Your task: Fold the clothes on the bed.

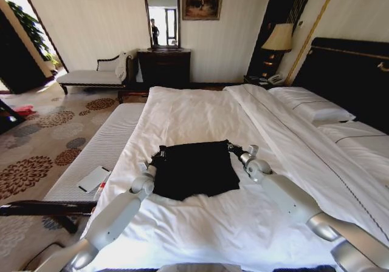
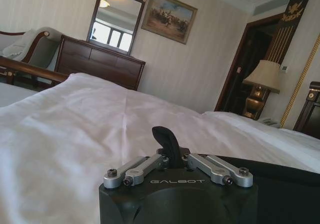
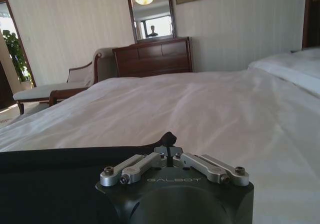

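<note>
black t-shirt (image 1: 196, 169) lies folded, squarish, on white bed (image 1: 200, 117).

Black T-shirt (image 1: 196, 169) folded flat, roughly square, mid white bed (image 1: 200, 111).

Both arms outstretched forward, left claw (image 1: 155, 156) and right claw (image 1: 233, 146) pinched closed, low.

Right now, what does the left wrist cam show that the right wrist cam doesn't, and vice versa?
Left wrist only: a table lamp and a dark doorway. Right wrist only: a potted plant. Both: the white bed, the black T-shirt, a dark dresser under a mirror, and that arm's own tool shut on the shirt's edge.
</note>
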Motion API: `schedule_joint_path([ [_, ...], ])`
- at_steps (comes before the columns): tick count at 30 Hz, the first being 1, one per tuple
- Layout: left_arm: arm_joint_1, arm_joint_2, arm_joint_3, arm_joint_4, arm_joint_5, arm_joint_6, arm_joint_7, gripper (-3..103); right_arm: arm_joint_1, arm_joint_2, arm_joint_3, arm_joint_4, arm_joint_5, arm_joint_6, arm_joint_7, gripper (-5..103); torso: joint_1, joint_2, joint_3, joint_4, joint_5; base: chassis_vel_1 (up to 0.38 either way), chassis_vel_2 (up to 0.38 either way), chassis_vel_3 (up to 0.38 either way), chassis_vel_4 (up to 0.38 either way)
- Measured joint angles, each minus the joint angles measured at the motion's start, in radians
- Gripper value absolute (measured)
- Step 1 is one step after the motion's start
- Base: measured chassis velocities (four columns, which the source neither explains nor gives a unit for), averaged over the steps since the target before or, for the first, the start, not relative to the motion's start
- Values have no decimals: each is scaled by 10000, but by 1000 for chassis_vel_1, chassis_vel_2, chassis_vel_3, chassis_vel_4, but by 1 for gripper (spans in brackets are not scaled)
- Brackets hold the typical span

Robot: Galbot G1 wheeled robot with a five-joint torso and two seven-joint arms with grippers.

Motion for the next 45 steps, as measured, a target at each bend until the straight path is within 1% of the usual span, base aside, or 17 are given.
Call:
schedule_joint_path([
  [4,275,198,-93,-448,14,-86,13,4,-200,45,95,303,-487,456,113,0,0,0,-1,1,0,0,0,0,0],
  [7,747,422,-282,-908,128,-292,39,4,-499,67,255,760,-1266,1008,230,-1,-1,1,-2,5,-1,0,0,0,0],
  [14,1551,651,-673,-1542,339,-642,23,4,-1536,100,1006,1226,-2479,1453,425,18,0,1,-2,1,-3,0,0,0,0],
  [19,2330,809,-1016,-2213,444,-773,54,4,-2655,60,1777,1468,-2978,1637,341,20,-1,1,-3,-2,-1,0,0,0,0],
  [25,2841,863,-1172,-2375,688,-788,158,4,-3127,-81,2100,1642,-2736,1499,118,20,-3,1,-3,5,-2,0,0,0,0],
  [28,2823,730,-1076,-2206,804,-790,30,4,-2873,-364,1995,1751,-1969,922,-194,32,-2,0,-1,-1,0,0,0,0,0],
  [29,2796,672,-1056,-2161,814,-785,-32,4,-2597,-477,1892,1824,-1419,382,-237,37,-2,1,-1,0,0,0,0,0,0],
  [30,2796,672,-1056,-2161,814,-785,-32,4,-2597,-477,1892,1824,-1419,382,-237,37,-2,1,-1,0,0,0,0,0,0],
  [32,2770,607,-1004,-2101,874,-776,-97,4,-2070,-625,1667,1880,-339,-736,-283,47,-2,1,-1,2,1,0,0,0,0],
  [33,2764,586,-972,-2086,900,-771,-123,4,-1826,-671,1555,1863,9,-1143,-335,47,-2,0,0,1,3,0,0,0,0],
  [34,2756,550,-894,-2079,948,-761,-173,4,-1211,-778,1127,1678,581,-1791,-643,53,-2,1,-1,3,-4,0,0,0,0],
  [35,2756,534,-853,-2079,969,-753,-211,4,-822,-824,748,1491,875,-2084,-926,58,-2,1,-1,4,-7,0,0,0,0],
  [36,2756,534,-853,-2079,969,-753,-211,4,-822,-824,748,1491,875,-2084,-926,58,-2,1,-1,4,-7,0,0,0,0],
  [39,2754,519,-777,-2093,983,-727,-252,4,128,-765,-328,875,1533,-2653,-1716,70,-1,1,0,4,-1,0,0,0,0],
  [41,2748,525,-756,-2105,984,-716,-251,4,556,-553,-819,534,1656,-2741,-2047,80,-1,0,0,1,2,0,0,0,0],
  [42,2748,525,-756,-2105,984,-716,-251,4,556,-553,-819,534,1656,-2741,-2047,80,-1,0,0,1,2,0,0,0,0],
  [45,2684,510,-737,-2105,965,-706,-244,4,1162,-199,-1539,-47,1646,-2700,-2359,91,-1,-1,0,5,-1,0,0,0,0],
])
